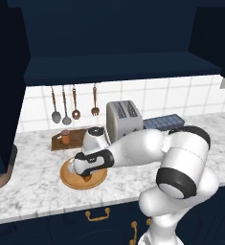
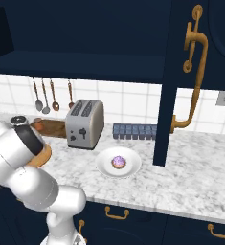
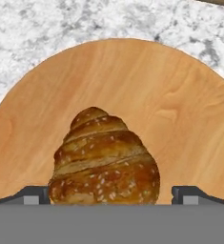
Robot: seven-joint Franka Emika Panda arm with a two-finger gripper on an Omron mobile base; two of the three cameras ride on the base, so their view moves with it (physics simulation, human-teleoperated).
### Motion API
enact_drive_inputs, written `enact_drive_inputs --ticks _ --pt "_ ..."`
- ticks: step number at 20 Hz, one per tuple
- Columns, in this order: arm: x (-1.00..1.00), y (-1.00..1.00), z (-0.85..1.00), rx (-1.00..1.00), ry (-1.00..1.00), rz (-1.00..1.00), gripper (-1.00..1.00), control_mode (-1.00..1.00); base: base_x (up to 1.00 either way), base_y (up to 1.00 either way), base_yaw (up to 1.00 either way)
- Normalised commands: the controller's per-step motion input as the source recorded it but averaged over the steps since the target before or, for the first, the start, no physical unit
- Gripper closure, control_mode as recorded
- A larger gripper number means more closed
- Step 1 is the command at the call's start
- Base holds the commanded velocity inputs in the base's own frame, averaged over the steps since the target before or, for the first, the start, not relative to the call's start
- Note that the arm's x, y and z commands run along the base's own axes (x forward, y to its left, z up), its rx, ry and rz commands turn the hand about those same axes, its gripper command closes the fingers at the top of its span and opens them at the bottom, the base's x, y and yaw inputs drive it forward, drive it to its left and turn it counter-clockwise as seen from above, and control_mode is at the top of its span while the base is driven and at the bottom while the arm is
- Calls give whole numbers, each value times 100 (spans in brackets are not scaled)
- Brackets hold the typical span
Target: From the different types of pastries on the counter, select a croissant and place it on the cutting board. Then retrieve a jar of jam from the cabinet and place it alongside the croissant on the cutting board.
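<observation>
The gripper (image 3: 111, 195) hung spread wide, one fingertip (image 3: 35, 195) either side of the golden-brown ridged croissant (image 3: 104, 159), gripping nothing. The croissant lay on a round tan wooden plate (image 3: 180, 114) on the marbled stone counter (image 1: 32, 186). Behind stood the dark-brown wooden cutting board (image 1: 76, 139) and a silver toaster (image 1: 123, 117).

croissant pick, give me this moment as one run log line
phase: pre-grasp | claw: open, fingertips either side of croissant | croissant: on round wooden plate, not lifted | cutting board: small brown mug on it

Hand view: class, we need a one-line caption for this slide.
Open hand poised over a golden croissant on the round wooden plate, fingertips either side, not yet closed.
</observation>
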Motion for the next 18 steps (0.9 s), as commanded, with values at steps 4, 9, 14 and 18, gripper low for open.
enact_drive_inputs --ticks 4,9,14,18 --pt "0 0 0 0 0 0 -100 -100 0 0 0" --pt "0 12 -22 0 2 0 -100 -100 0 0 0" --pt "0 13 -12 0 0 0 100 -100 0 0 0" --pt "0 9 -3 -1 0 0 100 -100 0 0 0"
